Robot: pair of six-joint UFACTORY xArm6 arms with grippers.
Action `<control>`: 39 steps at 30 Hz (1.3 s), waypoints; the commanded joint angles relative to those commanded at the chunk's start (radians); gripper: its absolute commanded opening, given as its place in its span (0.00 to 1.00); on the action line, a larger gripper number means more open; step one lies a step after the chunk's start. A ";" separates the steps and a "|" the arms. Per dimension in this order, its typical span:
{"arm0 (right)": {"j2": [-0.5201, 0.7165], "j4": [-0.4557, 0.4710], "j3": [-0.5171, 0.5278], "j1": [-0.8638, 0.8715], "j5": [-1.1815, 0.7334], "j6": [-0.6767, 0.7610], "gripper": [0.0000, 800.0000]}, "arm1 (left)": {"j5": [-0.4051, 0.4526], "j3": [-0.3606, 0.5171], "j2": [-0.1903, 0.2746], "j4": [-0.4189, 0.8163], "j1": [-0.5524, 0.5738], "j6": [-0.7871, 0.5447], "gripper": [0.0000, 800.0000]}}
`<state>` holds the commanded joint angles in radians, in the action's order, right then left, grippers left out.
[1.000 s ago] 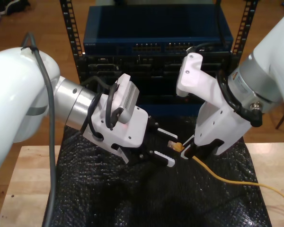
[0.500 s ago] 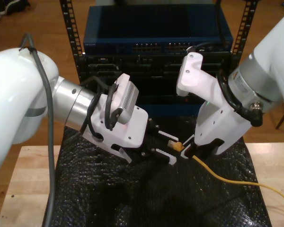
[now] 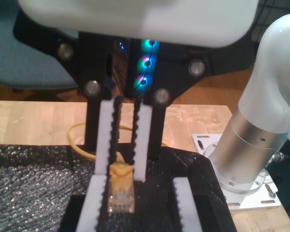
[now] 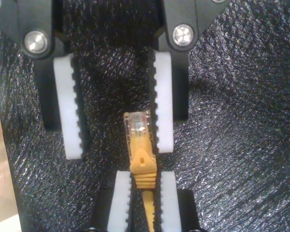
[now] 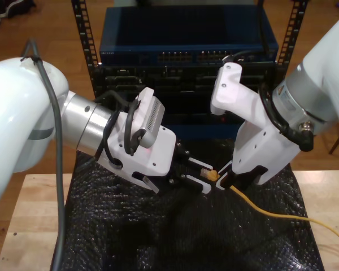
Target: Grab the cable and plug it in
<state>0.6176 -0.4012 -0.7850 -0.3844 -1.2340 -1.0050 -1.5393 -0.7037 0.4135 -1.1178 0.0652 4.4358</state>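
Advanced since the earlier frames: my first gripper (image 5: 205, 177), closer in, jaws now straddling the plug.

Item: yellow network cable (image 5: 271, 214), clear plug (image 4: 137, 126) at its tip, held above the black padded mat (image 5: 158, 237); remainder trailing off toward the exterior view's right.

Held by: my second gripper (image 4: 142, 176), jaws clamped on the yellow boot just behind the plug.

My first gripper: jaws apart, one pad (image 4: 164, 111) just beside the plug, not yet closed.

Step, by judgement: handover or regrasp at the plug.

Next move: square closure on the plug body, then release behind.

Poses: first arm reaching in low from the exterior view's left; second arm angled down from its right.

Behind, in the rack: blue network switch (image 5: 186, 39) with port rows.
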 joint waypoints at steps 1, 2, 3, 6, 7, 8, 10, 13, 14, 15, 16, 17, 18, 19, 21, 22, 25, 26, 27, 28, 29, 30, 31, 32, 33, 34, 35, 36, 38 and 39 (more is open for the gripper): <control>0.000 0.000 0.000 0.000 0.000 0.000 0.00 | 0.000 0.000 0.000 0.000 0.002 0.000 0.34; 0.000 0.000 0.000 0.000 0.000 0.000 0.00 | 0.000 0.000 0.002 0.000 0.002 0.000 0.34; 0.000 0.000 0.000 0.000 0.000 0.000 0.00 | 0.000 0.002 0.002 0.000 0.000 0.000 0.34; 0.000 0.000 0.000 0.000 0.000 0.000 0.00 | 0.000 0.002 0.002 0.000 0.000 0.000 0.33; 0.000 0.000 0.000 0.000 0.000 0.000 0.00 | 0.000 0.002 0.000 0.002 0.002 0.000 0.31; 0.002 0.000 0.000 0.000 0.000 0.000 0.00 | 0.000 0.002 0.000 0.000 0.000 0.002 0.29; 0.002 0.000 0.000 0.000 0.000 0.000 0.00 | 0.002 0.002 0.002 0.000 0.002 0.002 0.26; 0.002 0.000 0.000 0.000 -0.002 0.000 0.00 | 0.006 0.003 0.009 0.002 0.000 0.003 0.12; 0.002 0.000 0.000 0.000 -0.002 0.000 0.00 | 0.011 0.008 0.017 0.002 0.000 0.002 0.07; 0.002 0.000 0.000 0.000 -0.002 0.000 0.00 | 0.011 0.014 0.021 0.000 0.000 0.002 0.04; 0.002 0.000 0.000 0.000 -0.002 0.000 0.00 | 0.011 0.017 0.023 0.000 0.000 0.002 0.04; 0.002 0.000 0.000 0.000 -0.002 0.000 0.00 | 0.011 0.017 0.023 0.000 0.000 0.002 0.03; 0.002 0.000 0.000 0.000 0.000 0.000 0.00 | 0.009 0.018 0.023 0.000 0.000 0.002 0.02; 0.003 0.000 -0.002 0.000 0.000 0.000 0.01 | 0.009 0.018 0.023 0.000 0.000 0.002 0.02; 0.003 0.000 -0.002 0.000 0.000 0.000 0.09 | 0.008 0.018 0.023 0.000 0.000 0.002 0.00; 0.005 0.000 -0.002 0.000 0.000 -0.002 0.20 | 0.006 0.018 0.023 0.000 0.000 0.002 0.00; 0.005 -0.002 0.000 -0.002 -0.002 -0.003 0.54 | 0.006 0.018 0.023 0.000 0.000 0.003 0.00; 0.006 -0.002 0.000 -0.002 0.000 -0.003 0.63 | 0.008 0.018 0.023 0.000 0.000 0.003 0.00; 0.009 -0.002 0.000 -0.002 -0.002 -0.003 0.72 | 0.005 0.018 0.023 0.000 0.000 0.005 0.00; 0.011 0.000 0.000 -0.002 -0.002 -0.006 0.75 | 0.005 0.018 0.023 0.000 0.000 0.006 0.00; 0.014 0.000 0.000 -0.002 0.000 -0.006 0.76 | 0.003 0.018 0.023 0.000 0.000 0.008 0.00; 0.018 0.000 0.000 0.000 -0.002 -0.008 0.80 | 0.002 0.017 0.021 0.000 0.000 0.009 0.00; 0.023 0.000 0.000 0.000 0.000 -0.011 0.86 | 0.002 0.017 0.021 0.000 0.000 0.011 0.00; 0.026 0.000 -0.002 0.000 0.000 -0.014 0.91 | 0.002 0.014 0.021 -0.002 0.000 0.011 0.00; 0.028 0.000 -0.003 0.000 0.000 -0.020 0.95 | 0.000 0.012 0.020 -0.006 0.000 0.011 0.00; 0.029 0.000 -0.005 0.000 0.000 -0.028 0.98 | 0.000 0.011 0.018 -0.014 0.000 0.014 0.00; 0.034 0.000 -0.005 0.000 0.002 -0.038 1.00 | 0.000 0.011 0.017 -0.020 0.000 0.017 0.00; 0.038 0.000 -0.006 0.000 0.003 -0.049 1.00 | -0.002 0.009 0.015 -0.026 0.000 0.020 0.00; 0.040 0.000 -0.014 0.000 0.006 -0.077 1.00 | -0.002 0.008 0.012 -0.035 0.000 0.029 0.00; 0.040 0.002 -0.015 0.000 0.008 -0.089 1.00 | -0.002 0.008 0.009 -0.038 0.000 0.034 0.00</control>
<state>0.6575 -0.3997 -0.8004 -0.3844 -1.2263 -1.0940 -1.5409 -0.6960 0.4227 -1.1561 0.0652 4.4696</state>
